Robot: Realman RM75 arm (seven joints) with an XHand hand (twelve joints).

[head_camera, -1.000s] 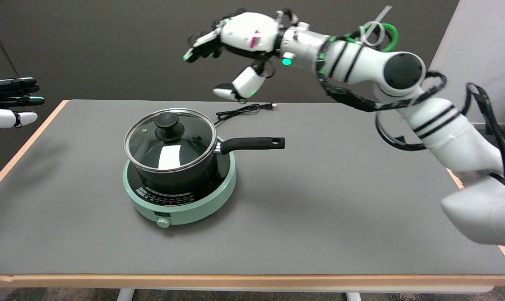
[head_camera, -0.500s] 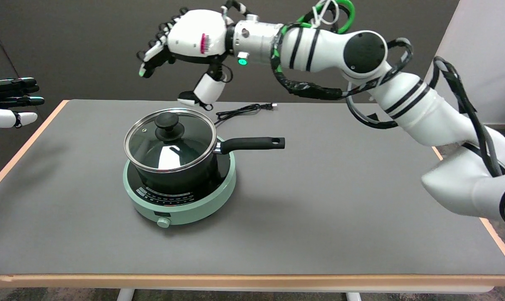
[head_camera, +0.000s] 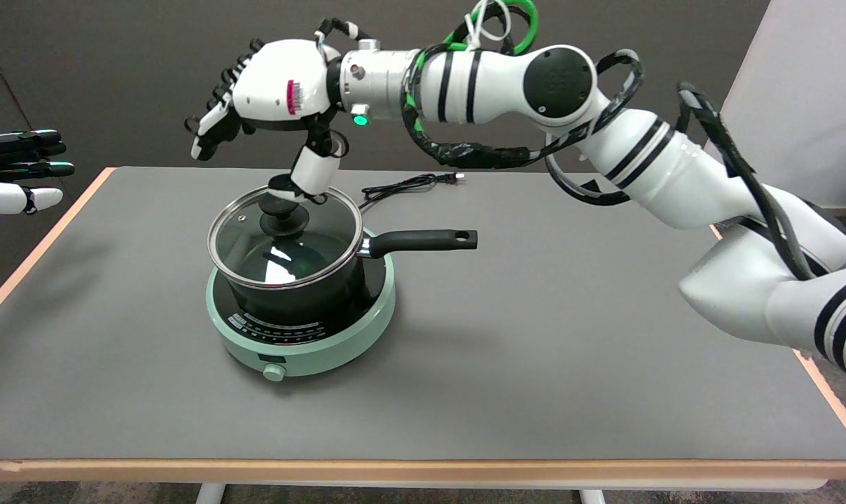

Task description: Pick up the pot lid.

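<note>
Cooker (head_camera: 301,334) sits on table (head_camera: 535,350), left of centre. Pot (head_camera: 304,290) stands on cooker, handle (head_camera: 423,241) pointing right. Pot lid (head_camera: 284,238) lies on pot, knob (head_camera: 281,207) at its centre. Right hand (head_camera: 269,105) hangs above lid's far side, thumb reaching down to the knob; touching or not, cannot tell. Power cord (head_camera: 409,184) lies on table behind pot, to the right. Left hand (head_camera: 17,171) in the air at far left, off the table edge.
</note>
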